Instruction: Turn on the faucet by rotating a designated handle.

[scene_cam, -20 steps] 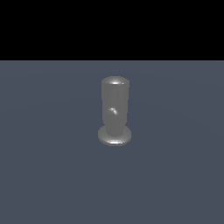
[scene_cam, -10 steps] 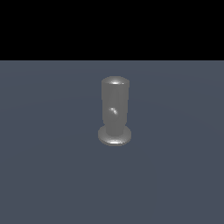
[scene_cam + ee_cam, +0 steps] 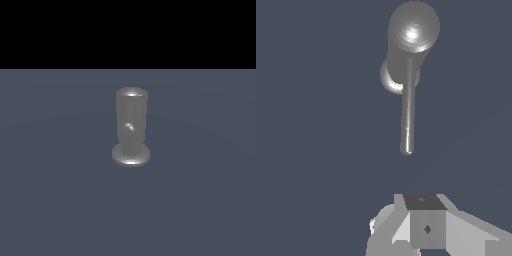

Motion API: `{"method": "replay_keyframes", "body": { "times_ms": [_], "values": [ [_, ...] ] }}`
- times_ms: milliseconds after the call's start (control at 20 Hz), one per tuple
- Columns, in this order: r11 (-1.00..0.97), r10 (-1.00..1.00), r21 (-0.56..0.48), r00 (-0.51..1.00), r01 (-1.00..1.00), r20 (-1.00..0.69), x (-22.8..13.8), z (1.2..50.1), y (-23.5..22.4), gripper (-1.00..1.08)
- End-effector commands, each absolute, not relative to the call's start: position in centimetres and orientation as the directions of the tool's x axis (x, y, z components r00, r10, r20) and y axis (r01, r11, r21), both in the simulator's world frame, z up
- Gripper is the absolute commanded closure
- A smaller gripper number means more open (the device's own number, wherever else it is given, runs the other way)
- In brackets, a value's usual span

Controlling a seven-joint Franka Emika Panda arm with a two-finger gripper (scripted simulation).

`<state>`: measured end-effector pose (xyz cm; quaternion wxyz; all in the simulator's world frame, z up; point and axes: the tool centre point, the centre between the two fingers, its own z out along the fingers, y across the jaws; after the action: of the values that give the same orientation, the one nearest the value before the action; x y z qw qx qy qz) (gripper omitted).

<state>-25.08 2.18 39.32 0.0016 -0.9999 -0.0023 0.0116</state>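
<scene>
In the wrist view the gripper (image 3: 423,227) is cut off at the frame edge; whether its jaws are open or hold anything cannot be told. Beyond it, apart, the handle (image 3: 407,115) points toward the camera from the faucet (image 3: 131,127), upright on the worktop (image 3: 55,190). The exterior view foreshortens the handle to a glint.

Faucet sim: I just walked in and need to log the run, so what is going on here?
A Panda arm is set to turn on the faucet by rotating its handle. Nothing is touching anything yet. In the wrist view the hand sits apart from the handle's rounded tip, with bare floor between them. In the exterior view the arm is out of frame, and the handle points toward the camera, showing only as a small glint on the cylinder.
</scene>
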Motion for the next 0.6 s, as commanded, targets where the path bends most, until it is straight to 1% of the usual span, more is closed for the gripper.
{"method": "replay_keyframes", "body": {
  "times_ms": [0,550],
  "values": [
    [-1.0,-0.002,-0.003,1.0,-0.002,-0.02,-25.1,37.1,2.5,1.08],
    [-1.0,-0.029,-0.001,1.0,-0.029,-0.008,-24.6,28.1,3.8,1.08]
  ]
}}
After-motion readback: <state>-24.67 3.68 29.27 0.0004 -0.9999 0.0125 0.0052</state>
